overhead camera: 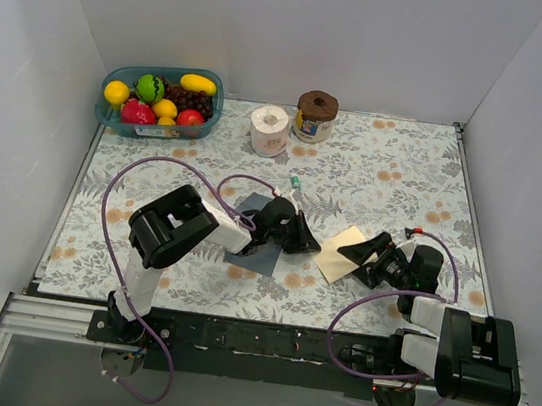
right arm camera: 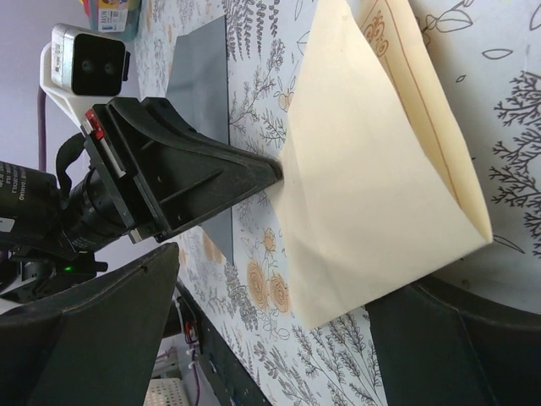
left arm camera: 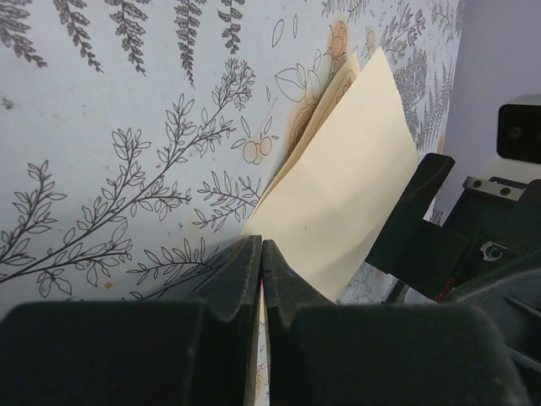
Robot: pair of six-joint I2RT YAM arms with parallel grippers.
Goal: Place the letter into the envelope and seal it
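Observation:
The cream-tan letter (overhead camera: 340, 253) lies folded on the floral cloth between my two grippers, its upper leaf raised like a tent (right arm camera: 372, 169). My left gripper (overhead camera: 313, 247) is shut with its tips at the letter's near corner (left arm camera: 338, 194), and a thin pale strip shows between the jaws (left arm camera: 261, 245). The dark grey envelope (overhead camera: 261, 258) lies flat under the left wrist and also shows in the right wrist view (right arm camera: 199, 76). My right gripper (overhead camera: 369, 260) is wide open on the letter's other side, one finger each side of its edge (right arm camera: 279, 279).
A blue basket (overhead camera: 109, 118) of fruit stands at the back left. A toilet roll (overhead camera: 269, 130) and a brown-lidded jar (overhead camera: 316, 115) stand at the back centre. White walls close in three sides.

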